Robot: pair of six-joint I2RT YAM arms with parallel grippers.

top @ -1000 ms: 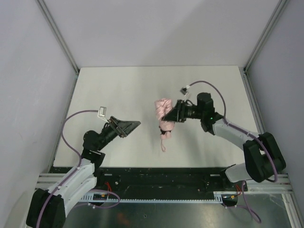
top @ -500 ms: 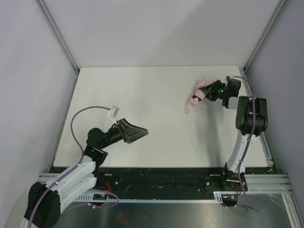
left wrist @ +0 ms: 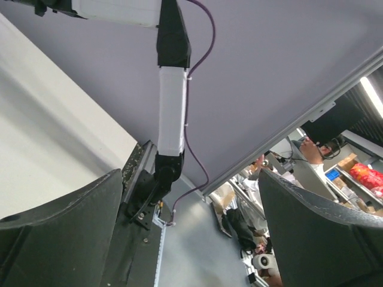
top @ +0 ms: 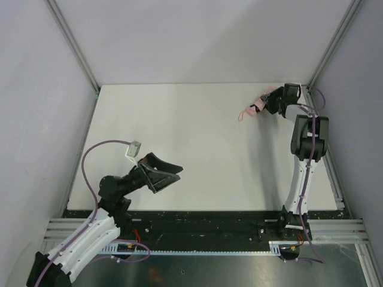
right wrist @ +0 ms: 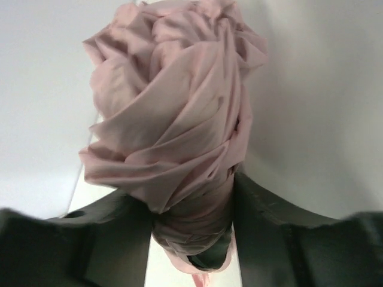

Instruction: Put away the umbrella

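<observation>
The right fingers point(right wrist: 281, 239), clamped around the pale pink, crumpled-fabric compact umbrella point(right wrist: 173, 131), have swung it from the middle of the white desk point(top: 179, 131) to the far right corner. The left fingers point(left wrist: 66, 233) hang wide apart, empty. Stowing looks nearly done, with only the release remaining.

- Right pincer point(right wrist: 191, 224): two dark, matte fingers point(right wrist: 281, 233) rise from the lower edge, one on each side, closed against a bundle.
- Item held: pale pink, thin-fabric compact umbrella point(right wrist: 173, 119), furled, its cloth twisted into loose spiral folds.
- Grip position: the fingers press on the narrow lower part of the umbrella; the wider crumpled mass stands clear above them.
- A small pink end shows below the grip, between the fingers; what it is cannot be told.
- Shaft and handle: hidden.
- Background: plain pale surface, whiter on the left, greyer on the right; bench or wall cannot be told.
</observation>
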